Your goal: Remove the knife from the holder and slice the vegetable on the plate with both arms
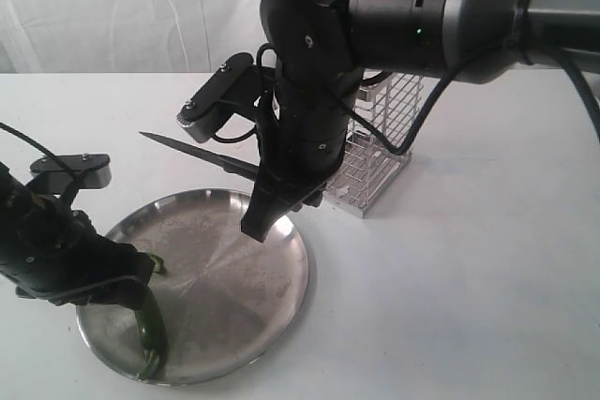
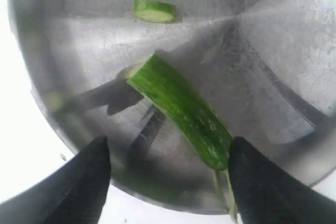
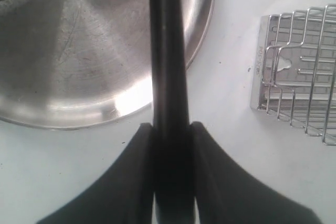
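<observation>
Here, the vegetable, a dark green cucumber with a pale cut end, lies on the near left part of the steel plate, directly beneath the left arm, whose jaws stand wide open either side of it; its long axis slants across their gap; a small cut slice lies apart; the right arm, farther off over the far rim, has its jaws clamped on the black knife, blade pointing left; the wire holder stands behind on the counter.
</observation>
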Controlling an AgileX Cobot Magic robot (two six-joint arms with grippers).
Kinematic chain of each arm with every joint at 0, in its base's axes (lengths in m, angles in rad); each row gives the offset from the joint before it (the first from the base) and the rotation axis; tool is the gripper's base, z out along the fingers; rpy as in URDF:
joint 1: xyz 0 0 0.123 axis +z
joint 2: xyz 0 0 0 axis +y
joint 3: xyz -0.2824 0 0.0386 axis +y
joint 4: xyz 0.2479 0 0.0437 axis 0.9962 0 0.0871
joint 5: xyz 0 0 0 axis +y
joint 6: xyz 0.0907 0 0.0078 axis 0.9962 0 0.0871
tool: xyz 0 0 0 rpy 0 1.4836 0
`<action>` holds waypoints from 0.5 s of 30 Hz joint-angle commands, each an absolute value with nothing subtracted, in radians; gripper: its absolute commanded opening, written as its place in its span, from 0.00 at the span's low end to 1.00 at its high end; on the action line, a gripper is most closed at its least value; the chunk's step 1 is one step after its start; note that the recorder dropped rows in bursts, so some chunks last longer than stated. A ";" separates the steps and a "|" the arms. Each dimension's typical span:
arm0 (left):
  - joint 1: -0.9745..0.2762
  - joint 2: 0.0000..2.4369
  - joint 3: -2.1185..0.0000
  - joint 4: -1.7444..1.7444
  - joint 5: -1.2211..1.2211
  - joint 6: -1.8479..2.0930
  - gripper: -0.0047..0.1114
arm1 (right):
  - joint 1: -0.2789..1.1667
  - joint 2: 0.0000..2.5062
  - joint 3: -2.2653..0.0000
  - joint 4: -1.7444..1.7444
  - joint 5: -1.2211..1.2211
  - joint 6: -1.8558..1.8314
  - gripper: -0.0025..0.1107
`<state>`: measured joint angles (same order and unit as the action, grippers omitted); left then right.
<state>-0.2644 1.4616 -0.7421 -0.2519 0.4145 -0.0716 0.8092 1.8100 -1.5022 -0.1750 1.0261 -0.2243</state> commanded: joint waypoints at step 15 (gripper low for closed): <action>-0.357 1.536 -0.775 -0.211 0.374 -0.211 0.62 | 0.806 1.797 -1.499 -0.177 0.969 -0.235 0.02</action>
<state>-0.3496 1.5177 -0.7607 -0.2367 0.3705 -0.1623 0.8092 1.8100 -1.5022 -0.1750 0.9837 -0.2265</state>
